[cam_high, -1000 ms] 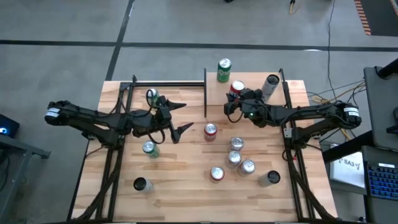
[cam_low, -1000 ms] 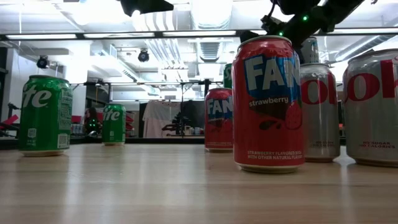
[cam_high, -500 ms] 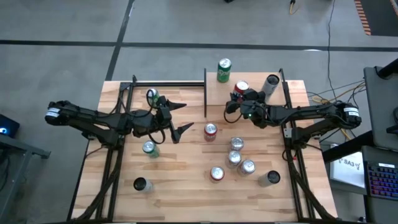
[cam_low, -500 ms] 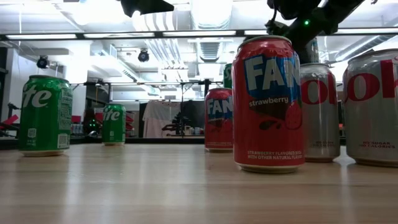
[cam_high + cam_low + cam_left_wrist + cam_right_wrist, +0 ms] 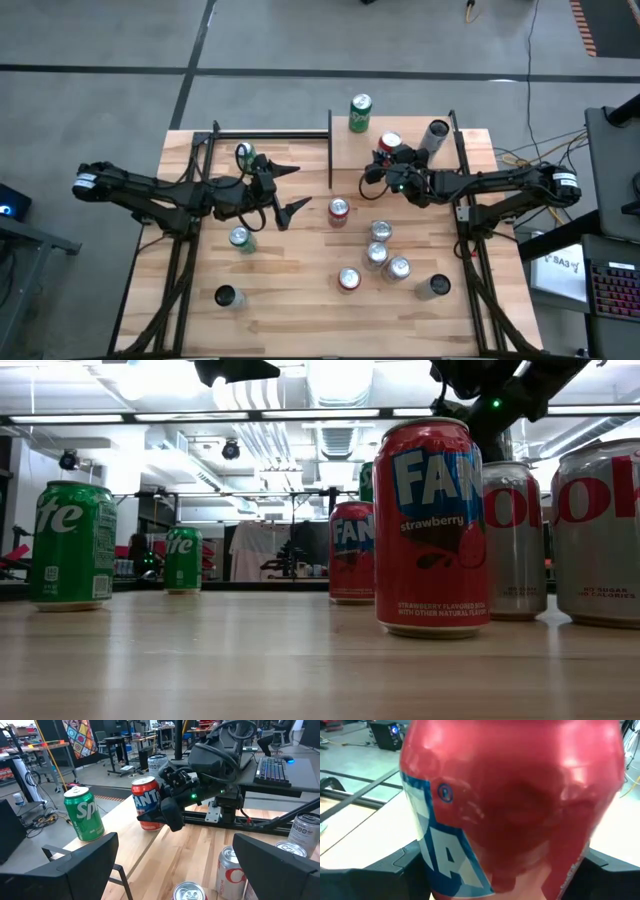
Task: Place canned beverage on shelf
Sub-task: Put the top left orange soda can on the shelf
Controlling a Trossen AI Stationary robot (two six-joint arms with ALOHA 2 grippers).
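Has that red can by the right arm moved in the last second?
Yes. The red can shifted slightly rightward, toward the silver can on the shelf, with the right gripper.

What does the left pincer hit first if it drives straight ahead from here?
Probably the right pincer, which sits around the red Fanta can on the shelf; both lie ahead of the left pincer. Depth is unclear, and the silver cans sit just off that line.

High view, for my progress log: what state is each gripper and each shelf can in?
red Fanta can, upright on the light wooden black-posted shelf
green Sprite can, upright at the shelf's far edge
silver can, upright on the shelf
right gripper, around the red Fanta can
left gripper, open, empty, above the table
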